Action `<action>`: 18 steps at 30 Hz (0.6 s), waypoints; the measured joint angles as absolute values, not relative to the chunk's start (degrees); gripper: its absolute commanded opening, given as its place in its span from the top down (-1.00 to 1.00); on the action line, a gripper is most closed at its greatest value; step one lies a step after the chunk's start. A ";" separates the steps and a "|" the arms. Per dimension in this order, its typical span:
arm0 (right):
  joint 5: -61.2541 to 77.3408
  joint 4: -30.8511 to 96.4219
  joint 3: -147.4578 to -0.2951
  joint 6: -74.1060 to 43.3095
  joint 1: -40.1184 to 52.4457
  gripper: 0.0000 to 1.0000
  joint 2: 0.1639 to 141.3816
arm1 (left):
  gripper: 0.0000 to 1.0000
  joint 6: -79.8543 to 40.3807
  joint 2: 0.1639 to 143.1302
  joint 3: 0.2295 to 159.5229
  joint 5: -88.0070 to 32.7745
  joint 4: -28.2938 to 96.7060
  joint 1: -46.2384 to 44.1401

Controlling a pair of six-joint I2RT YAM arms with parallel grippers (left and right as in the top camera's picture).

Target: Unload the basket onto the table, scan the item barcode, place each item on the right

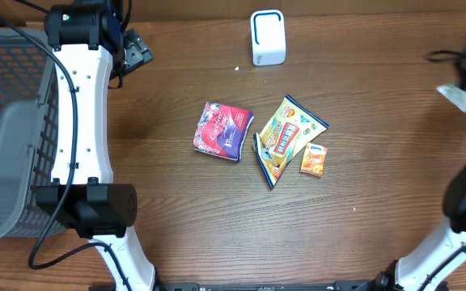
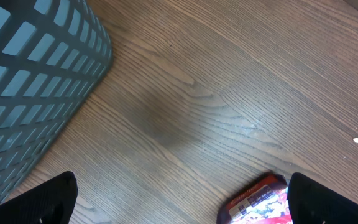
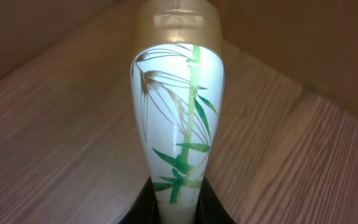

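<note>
Tapering glossy tube (image 3: 178,118) sits in right tool (image 3: 176,210).

We see a matt, wood-grain table (image 1: 176,210), a grey plastic lattice basket (image 1: 6,89), a glossy film snack packet (image 1: 288,133), and a smooth, shiny bamboo-printed tube (image 3: 179,112).

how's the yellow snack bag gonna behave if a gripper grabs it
The yellow snack bag looks like crinkled film: probably floppy and light for its size. Its glossy surface may slip in a pinch. The orange packet lies close beside it, so a push that way might nudge both.
</note>
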State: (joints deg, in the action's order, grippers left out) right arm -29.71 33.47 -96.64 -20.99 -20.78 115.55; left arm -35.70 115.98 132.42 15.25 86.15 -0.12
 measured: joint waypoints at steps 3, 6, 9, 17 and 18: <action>-22.52 36.47 -96.64 -25.28 -27.97 0.93 115.55 | -1.00 -35.70 115.98 132.42 15.25 86.13 -0.12; -18.70 40.32 -96.64 -29.93 -33.85 0.93 115.55 | -1.00 -35.70 116.01 132.42 15.22 86.15 -0.12; -16.95 42.78 -96.64 -35.00 -38.63 0.93 115.55 | -0.99 -35.70 116.01 132.42 15.25 86.15 -0.12; -15.49 43.13 -96.64 -41.85 -41.06 0.92 116.20 | -1.00 -35.70 116.01 132.42 15.25 86.15 -0.12; -15.40 42.70 -96.64 -42.09 -40.97 0.93 116.44 | -1.00 -35.70 116.01 132.42 15.25 86.15 -0.12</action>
